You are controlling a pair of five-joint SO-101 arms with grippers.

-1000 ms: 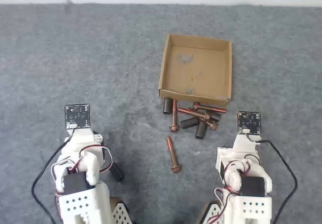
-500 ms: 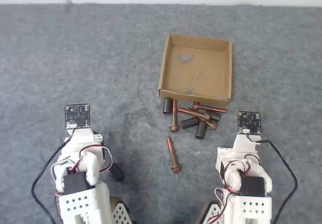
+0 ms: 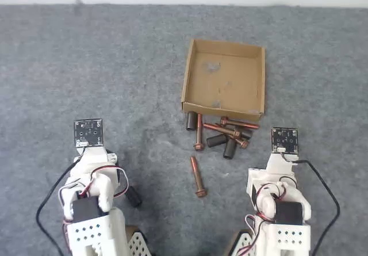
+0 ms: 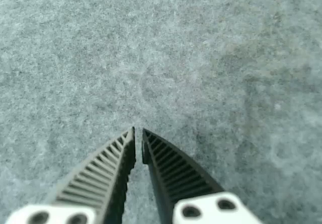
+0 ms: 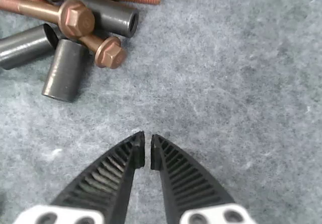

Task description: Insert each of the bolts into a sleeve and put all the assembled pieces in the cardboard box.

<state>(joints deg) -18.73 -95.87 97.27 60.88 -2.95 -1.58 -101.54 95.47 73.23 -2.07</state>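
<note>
Opening step, nothing yet assembled: on the grey counter (image 3: 86,66) both arms sit low at the near edge, and the cardboard box (image 3: 230,77) lies empty, well ahead of the right fingers (image 5: 118,176) and beyond the parts. The right fingers are clenched tip to tip on nothing. The left fingers (image 4: 113,173) are closed the same way, empty, with bare counter ahead of them. A heap (image 3: 221,132) of copper-coloured bolts (image 5: 76,18) and dark sleeves (image 5: 64,69) lies near the right fingers, ahead of them and toward the left arm's side, just beside the box's front wall; bolts there cross over sleeves. A lone bolt (image 3: 198,176) lies apart from the heap, between the two pairs of fingers. One stray sleeve (image 3: 133,197) rests beside the left arm, back from its fingers. The step at hand looks to be the first pick: the next move calls for one pair of fingers to release and close on a bolt, likely the lone one lying free, while the other pair takes a sleeve, so shank and bore can be lined up before any piece goes to the box
</note>
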